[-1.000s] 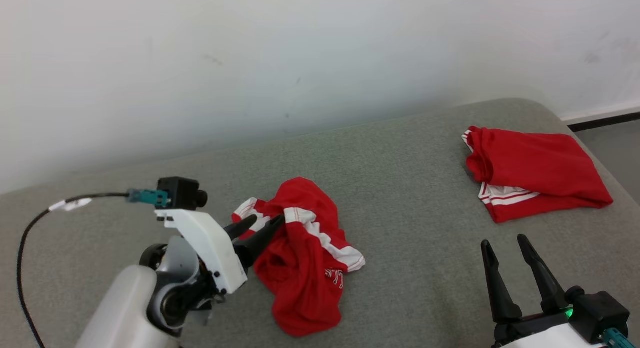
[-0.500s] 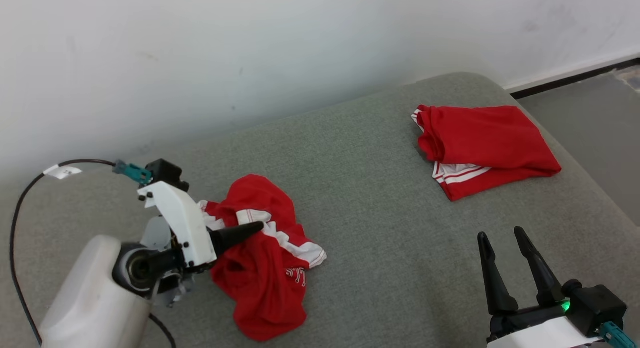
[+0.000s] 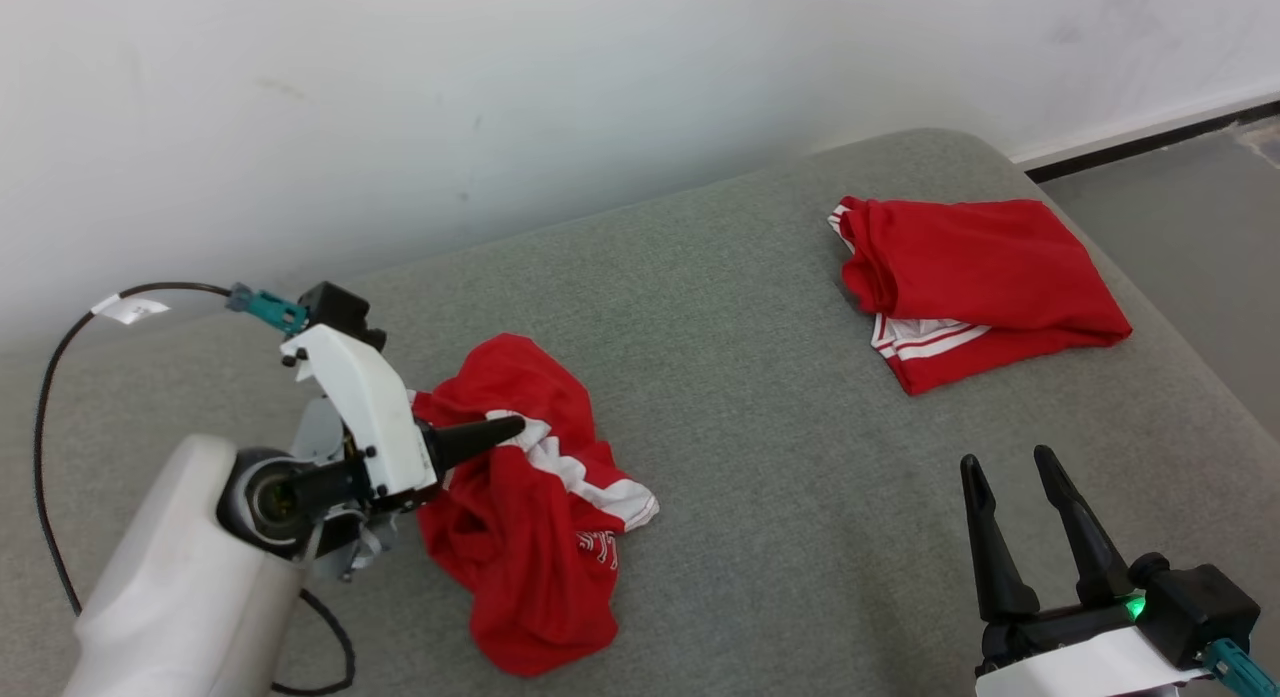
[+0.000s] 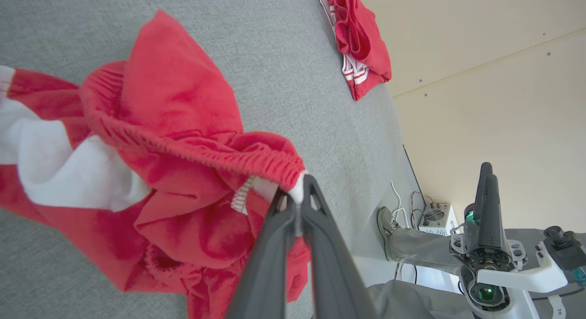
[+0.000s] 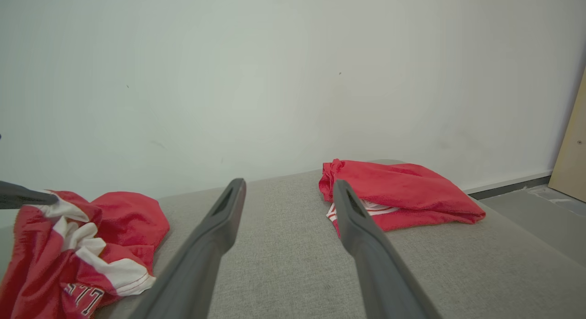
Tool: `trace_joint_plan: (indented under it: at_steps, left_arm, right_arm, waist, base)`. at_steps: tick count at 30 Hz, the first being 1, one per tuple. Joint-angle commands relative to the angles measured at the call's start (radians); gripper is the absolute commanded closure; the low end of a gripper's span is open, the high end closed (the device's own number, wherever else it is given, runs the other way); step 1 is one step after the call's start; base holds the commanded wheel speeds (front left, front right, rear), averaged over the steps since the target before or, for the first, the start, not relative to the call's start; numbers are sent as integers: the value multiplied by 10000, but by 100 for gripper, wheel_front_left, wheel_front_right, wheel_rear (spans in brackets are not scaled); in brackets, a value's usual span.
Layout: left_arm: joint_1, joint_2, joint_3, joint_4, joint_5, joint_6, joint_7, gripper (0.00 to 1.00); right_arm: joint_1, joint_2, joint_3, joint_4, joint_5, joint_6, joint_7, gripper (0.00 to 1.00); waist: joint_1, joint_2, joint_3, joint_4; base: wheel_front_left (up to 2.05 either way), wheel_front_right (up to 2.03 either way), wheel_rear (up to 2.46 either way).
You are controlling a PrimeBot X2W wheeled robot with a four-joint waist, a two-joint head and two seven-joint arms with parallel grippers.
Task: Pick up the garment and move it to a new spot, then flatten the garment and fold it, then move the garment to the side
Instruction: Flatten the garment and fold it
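A crumpled red garment (image 3: 540,537) with white stripes lies on the grey cushion (image 3: 760,397), left of centre. My left gripper (image 3: 515,427) is shut on a fold of it. In the left wrist view the two fingers (image 4: 320,227) meet on white and red cloth by the elastic waistband, at the left gripper (image 4: 297,184), and a bunch of the garment (image 4: 174,108) is gathered up there. My right gripper (image 3: 1010,469) stands open at the lower right, apart from the cloth. In its own view the right gripper (image 5: 288,186) holds nothing, with the garment (image 5: 114,218) at far left.
A second, folded red garment (image 3: 980,267) lies at the cushion's far right corner. The cushion drops off to grey floor (image 3: 1200,227) on the right, and a white wall stands behind. A black cable (image 3: 50,407) loops at the left. A person's leg and shoe (image 4: 389,227) show beyond the cushion.
My left gripper's fingers, spread over the crumpled cloth a second ago, have closed on it. The head camera has shifted, so the whole picture moved. The right gripper stays open.
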Motion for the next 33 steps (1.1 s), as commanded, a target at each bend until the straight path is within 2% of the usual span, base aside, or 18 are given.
trace_joint_plan:
  at_steps: [1, 9, 19, 25, 30, 31, 32, 33]
  left_arm:
    - [-28, 40, -44, -138, -261, -2, 14, 100]
    - [400, 369, -339, -873, -767, -3, 50, 100]
    - [2462, 1636, 34, -2919, -1428, -3, -86, 100]
    - [3912, 1887, 344, -3664, -1671, -4, -581, 100]
    - [4955, 1830, 352, -3594, -1055, -4, -1824, 100]
    - [5089, 1777, 318, -3541, -973, -4, -2058, 98]
    - [5218, 1709, 274, -3460, -923, -4, -2265, 73]
    - [5336, 1654, 247, -3343, -898, -4, -2443, 51]
  right_arm:
    - [-54, -23, -29, 1, -53, -21, -26, 0]
    - [187, -197, -67, 90, -59, -21, -26, 0]
    - [482, -405, -231, 54, -49, -21, -26, 0]
    - [548, -466, -186, 60, -49, -21, -26, 0]
    - [475, -524, -121, 93, -40, -21, -26, 0]
    - [477, -542, -109, 94, -31, -21, -26, 0]
    - [482, -561, -83, 105, -21, -21, -26, 0]
    - [491, -583, -60, 116, -12, -21, -26, 0]
  waist:
    - [-1, 0, -109, 210]
    - [-1, 0, -570, 1212]
    - [-1, 0, -789, 2448]
    - [-1, 0, -796, 2926]
    - [-1, 0, -776, 3145]
    - [-1, 0, -770, 3173]
    - [-1, 0, -769, 3194]
    - [-1, 0, -771, 3211]
  base:
    - [0, 0, 0]
    - [0, 0, 0]
    - [0, 0, 0]
    - [0, 0, 0]
    - [0, 0, 0]
    - [0, 0, 0]
    - [0, 0, 0]
    - [0, 0, 0]
